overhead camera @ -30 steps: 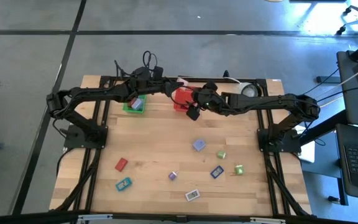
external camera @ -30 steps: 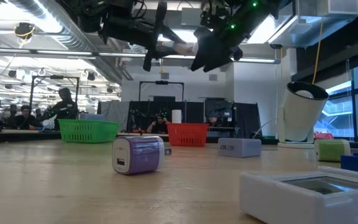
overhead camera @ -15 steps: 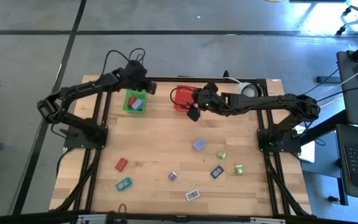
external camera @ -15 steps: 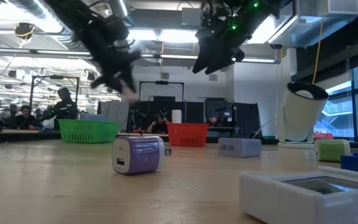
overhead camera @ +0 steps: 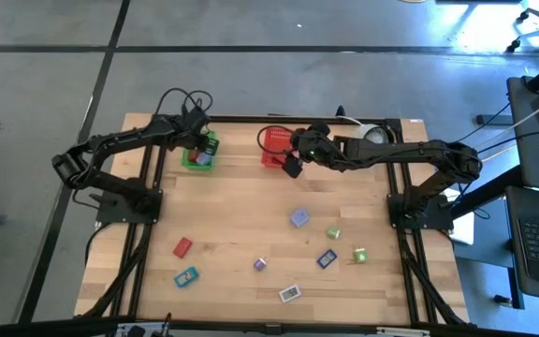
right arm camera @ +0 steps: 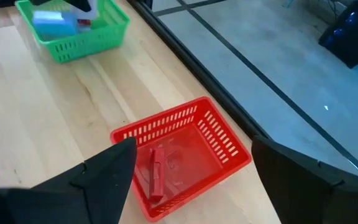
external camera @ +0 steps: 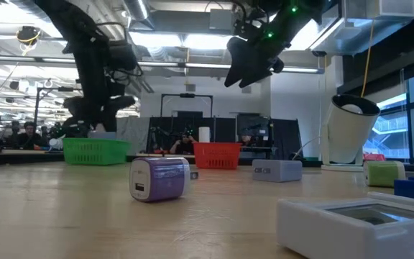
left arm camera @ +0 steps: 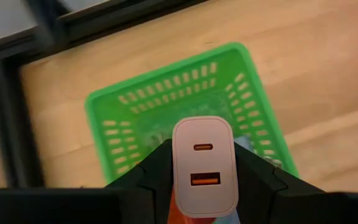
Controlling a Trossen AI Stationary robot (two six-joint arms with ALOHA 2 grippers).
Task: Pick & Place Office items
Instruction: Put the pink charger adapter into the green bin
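My left gripper (overhead camera: 198, 142) hangs over the green mesh basket (left arm camera: 166, 106) at the table's far left. It is shut on a pale pink charger block (left arm camera: 204, 165) with two ports on its face. My right gripper (overhead camera: 292, 166) stands open and empty above the red mesh basket (right arm camera: 182, 155), which holds a red piece (right arm camera: 156, 175). Several other office items lie on the near half of the table. Among them are a lavender block (overhead camera: 299, 218), a red block (overhead camera: 182, 247) and a white flat piece (overhead camera: 290, 294). My left gripper pinches the charger block by its two long sides (left arm camera: 178, 177) between its two fingers, with the port face turned away from the fingertips. The fingers (left arm camera: 151, 171) slant steeply down from above. The block is lifted clear, above the inside of the green basket.
A white round cup-like thing (external camera: 351, 129) stands at the far right to the right of the red basket. The green basket (right arm camera: 73, 28) holds a blue piece (right arm camera: 53, 20). Bare wood lies between the two baskets (overhead camera: 237, 164) and the scattered items.
My left gripper has swung from beside the red basket toward the table's left edge, carrying the pale pink block. It has come down and tipped from nearly level to pointing steeply down over the green basket. It has stayed shut on the block.
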